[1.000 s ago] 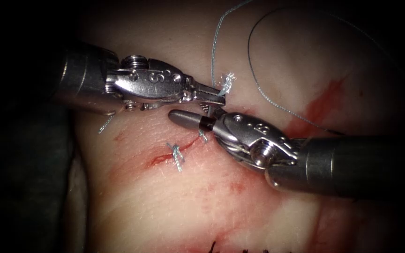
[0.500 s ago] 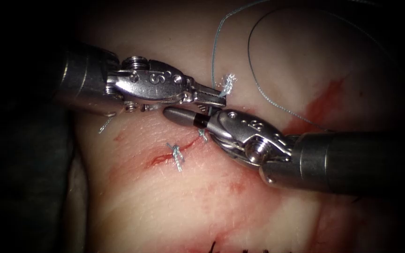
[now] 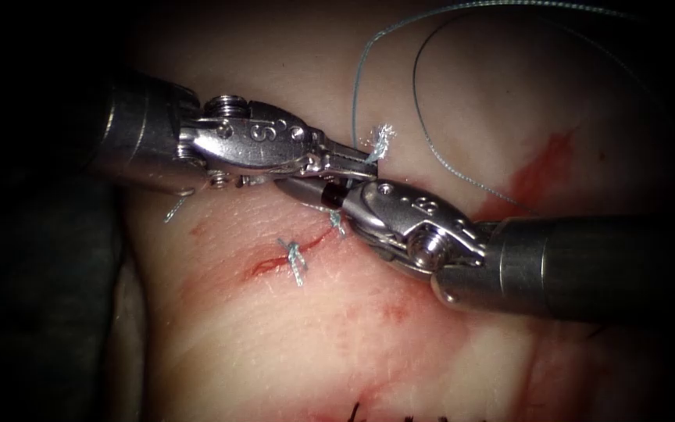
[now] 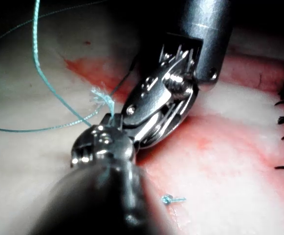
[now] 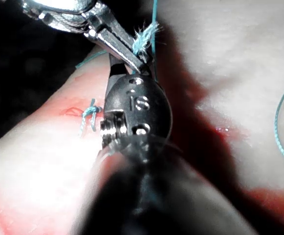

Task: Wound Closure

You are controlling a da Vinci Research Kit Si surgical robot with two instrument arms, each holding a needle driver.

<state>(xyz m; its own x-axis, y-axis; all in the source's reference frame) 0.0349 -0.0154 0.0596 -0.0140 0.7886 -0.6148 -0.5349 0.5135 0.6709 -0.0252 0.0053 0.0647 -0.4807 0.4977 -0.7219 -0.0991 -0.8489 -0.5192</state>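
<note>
Gripping the teal thread [image 3: 355, 94] just below its frayed end [image 3: 381, 139], the left tool [image 3: 369, 159] has its fingers closed on the strand above the upper right end of the cut [image 3: 294, 252]. The right tool [image 3: 306, 190] lies just under it, its tip tucked beneath the left tool; whether its fingers are open or closed I cannot tell, and I see nothing held in them. No needle can be made out. Two knotted stitches sit on the cut: one [image 3: 294, 260] at its middle and one [image 3: 338, 226] nearer the right tool. The lower left stretch of the cut appears unstitched, so I judge the closure partly done. Room is tight: the two tools almost touch, and the thread loops wide over the tissue [image 3: 291, 344] to the upper right. Red fluid [image 3: 537, 168] streaks the tissue to the right.
</note>
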